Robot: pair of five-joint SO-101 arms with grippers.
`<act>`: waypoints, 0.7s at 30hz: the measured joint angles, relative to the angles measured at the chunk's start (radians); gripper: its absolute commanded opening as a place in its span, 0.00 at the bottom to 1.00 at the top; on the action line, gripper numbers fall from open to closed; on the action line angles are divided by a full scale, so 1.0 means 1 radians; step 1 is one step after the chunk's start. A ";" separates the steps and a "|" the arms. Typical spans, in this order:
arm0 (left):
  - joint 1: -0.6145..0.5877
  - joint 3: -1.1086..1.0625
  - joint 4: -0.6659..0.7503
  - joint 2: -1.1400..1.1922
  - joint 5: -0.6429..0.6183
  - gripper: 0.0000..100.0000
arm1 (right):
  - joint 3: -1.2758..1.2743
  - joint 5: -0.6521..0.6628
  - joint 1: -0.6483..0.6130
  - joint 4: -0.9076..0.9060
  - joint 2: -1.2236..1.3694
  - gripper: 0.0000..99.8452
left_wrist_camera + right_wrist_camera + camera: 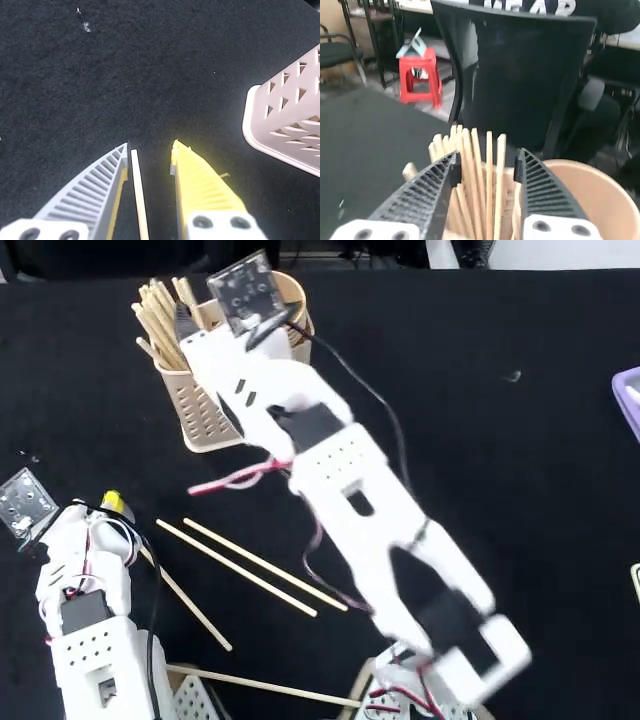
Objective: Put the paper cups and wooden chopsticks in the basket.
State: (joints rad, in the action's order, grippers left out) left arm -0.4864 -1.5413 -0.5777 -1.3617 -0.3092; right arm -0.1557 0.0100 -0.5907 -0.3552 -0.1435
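A beige perforated basket (205, 415) stands at the back left, holding a bundle of wooden chopsticks (160, 320) and a stack of paper cups (292, 302). My right gripper (183, 325) hovers over that bundle. In the right wrist view its black fingers (440, 185) are open above the chopstick tops (480, 165), with a cup's rim (585, 187) beside them. My left gripper (149, 146) is low at the front left, open. One chopstick (137, 195) lies on the cloth between its grey and yellow fingers, untouched by either. Two parallel chopsticks (250, 565) lie mid-table.
Another chopstick (190, 605) runs diagonally from the left gripper (110, 506), and one more (265, 685) lies near the arm bases. The basket's wall (285, 120) is close to the left gripper. A purple object (628, 395) sits at the right edge of the black cloth.
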 measured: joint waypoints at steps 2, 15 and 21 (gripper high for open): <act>0.000 0.000 0.000 0.000 0.000 0.15 | -0.064 -0.002 0.000 -0.115 -0.112 0.19; 0.000 0.000 0.000 0.000 0.000 0.15 | -0.947 0.017 -0.209 -0.336 -0.572 0.19; 0.000 0.000 0.000 0.000 0.000 0.15 | -0.996 0.038 -0.315 -0.264 -0.384 0.23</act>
State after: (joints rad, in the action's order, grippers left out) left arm -0.4864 -1.5413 -0.5777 -1.3617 -0.3092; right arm -1.1515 0.0483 -0.9053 -0.6191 -0.5271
